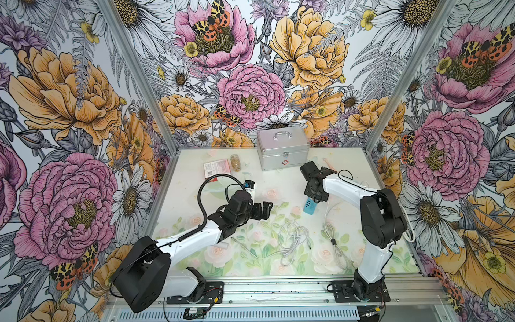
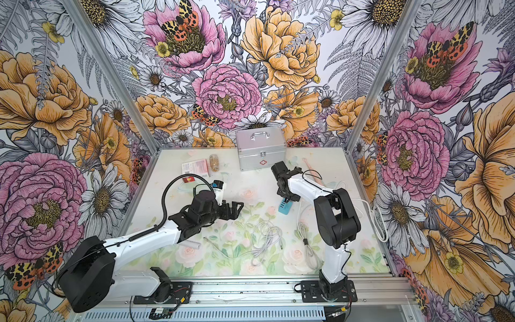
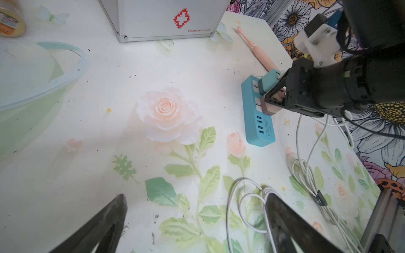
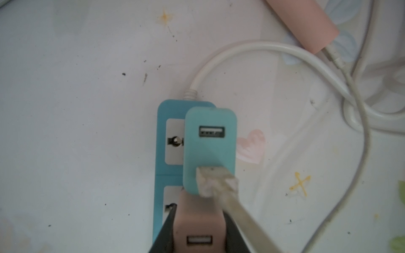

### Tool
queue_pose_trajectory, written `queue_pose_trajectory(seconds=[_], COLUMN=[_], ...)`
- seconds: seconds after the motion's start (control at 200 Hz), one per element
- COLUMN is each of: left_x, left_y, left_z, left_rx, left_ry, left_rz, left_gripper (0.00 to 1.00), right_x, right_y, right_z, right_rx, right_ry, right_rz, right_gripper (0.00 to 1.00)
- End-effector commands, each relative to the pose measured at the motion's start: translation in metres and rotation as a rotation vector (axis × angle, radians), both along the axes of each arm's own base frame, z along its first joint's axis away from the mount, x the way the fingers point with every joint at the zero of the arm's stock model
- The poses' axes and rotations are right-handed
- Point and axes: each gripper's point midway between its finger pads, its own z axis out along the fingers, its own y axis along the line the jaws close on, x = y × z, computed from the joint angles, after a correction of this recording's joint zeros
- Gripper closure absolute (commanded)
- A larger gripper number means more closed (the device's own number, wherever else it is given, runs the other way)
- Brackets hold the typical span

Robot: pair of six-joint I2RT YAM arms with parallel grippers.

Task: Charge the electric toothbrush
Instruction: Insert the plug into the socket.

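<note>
The pink electric toothbrush (image 3: 252, 47) lies flat at the back right, beside the case, in both top views (image 1: 330, 164) (image 2: 310, 167). A thin white cable meets its handle end (image 4: 306, 22). My right gripper (image 4: 199, 230) is shut on a pink USB adapter (image 4: 197, 219) and holds it down on the blue power strip (image 4: 169, 109) (image 1: 310, 207), right next to a teal adapter (image 4: 210, 149) that stands in the strip. My left gripper (image 3: 195, 197) (image 1: 269, 207) hangs open and empty over mid-table, one finger above a coiled white cable (image 3: 241, 197) (image 1: 292, 237).
A silver first-aid case (image 1: 282, 150) stands at the back centre. A jar (image 1: 235, 162), a pink box (image 1: 217, 168) and a clear lid (image 3: 32, 87) lie at the back left. A second bundled cable (image 1: 333, 239) lies by the right arm.
</note>
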Motion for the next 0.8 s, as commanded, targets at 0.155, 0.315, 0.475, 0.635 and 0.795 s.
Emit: queue_pose_trajectory(seconds=[0.155,0.315,0.475,0.635,0.795], left_x=[0.006,0.007,0.007,0.004,0.0], left_y=[-0.003,-0.006,-0.007,-0.007,-0.008], left_z=[0.008,0.012,0.017,0.02,0.022], left_rx=[-0.027,-0.031,-0.027,-0.02,-0.011], left_ry=[-0.012,-0.011,-0.015,-0.009,-0.009], left_rz=[0.002,-0.005,-0.012,-0.008,-0.011], left_gripper=[0.01,0.01,0.01,0.01,0.01], right_x=[-0.021,-0.037,-0.053,-0.072,-0.103], right_y=[0.021,0.03,0.035,0.046,0.067], right_z=[-0.009,-0.004,0.002,0.025,0.035], right_rx=[0.062,0.131,0.163,0.187,0.26], right_ry=[0.058,0.065,0.076,0.046,0.069], right_rz=[0.065,0.06,0.07,0.116,0.235], right_gripper=[0.69,0.47,0.36,0.31,0.31])
